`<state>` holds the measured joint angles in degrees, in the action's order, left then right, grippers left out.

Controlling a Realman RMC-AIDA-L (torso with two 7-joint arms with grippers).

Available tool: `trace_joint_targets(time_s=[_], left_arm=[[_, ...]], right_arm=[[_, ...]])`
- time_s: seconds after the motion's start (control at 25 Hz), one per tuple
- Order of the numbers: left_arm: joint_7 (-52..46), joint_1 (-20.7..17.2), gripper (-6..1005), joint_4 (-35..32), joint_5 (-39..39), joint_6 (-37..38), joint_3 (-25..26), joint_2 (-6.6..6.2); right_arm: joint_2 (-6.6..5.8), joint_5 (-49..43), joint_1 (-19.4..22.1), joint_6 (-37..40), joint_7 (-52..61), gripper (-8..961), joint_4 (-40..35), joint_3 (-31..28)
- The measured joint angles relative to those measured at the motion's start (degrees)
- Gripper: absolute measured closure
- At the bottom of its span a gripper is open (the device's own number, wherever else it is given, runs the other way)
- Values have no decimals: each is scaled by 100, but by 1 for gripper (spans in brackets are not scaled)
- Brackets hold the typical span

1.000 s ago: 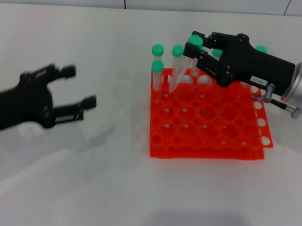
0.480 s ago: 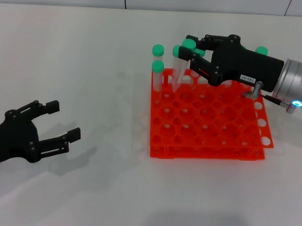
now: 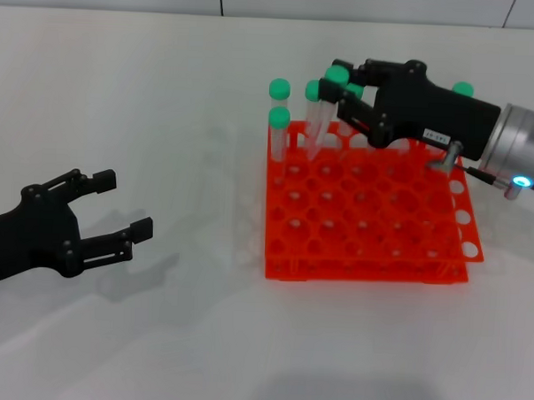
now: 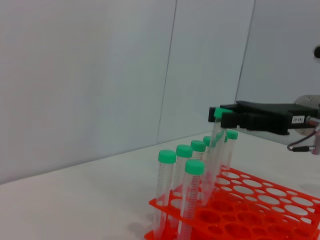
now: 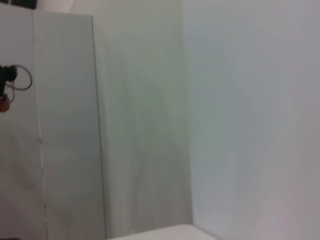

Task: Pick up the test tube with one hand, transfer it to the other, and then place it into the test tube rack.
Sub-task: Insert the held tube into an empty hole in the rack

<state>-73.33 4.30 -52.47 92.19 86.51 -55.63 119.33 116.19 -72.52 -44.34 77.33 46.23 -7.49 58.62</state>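
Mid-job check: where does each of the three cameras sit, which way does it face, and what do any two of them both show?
Head view: on the robot's head, looking forward and down at the table; both arms show, left gripper open and empty at the left, right gripper at the test tube over the test tube rack.
Left wrist view: faces across the table at the rack; none of its own fingers show.
Right wrist view: faces blank wall panels; no fingers show.
Shared: head and left wrist views both show the rack, tubes and right gripper.
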Motion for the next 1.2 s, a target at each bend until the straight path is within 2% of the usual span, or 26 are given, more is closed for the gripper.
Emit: trace_joint_targets(time_s=[0.72, 1.2], left_arm=[[156, 53, 106, 179, 48, -125, -12, 1], [239, 149, 106, 245, 48, -145, -1, -12]], right_arm=[[0, -17, -344, -558, 165, 701, 216, 504], [0, -10, -296, -778, 167, 701, 226, 616]])
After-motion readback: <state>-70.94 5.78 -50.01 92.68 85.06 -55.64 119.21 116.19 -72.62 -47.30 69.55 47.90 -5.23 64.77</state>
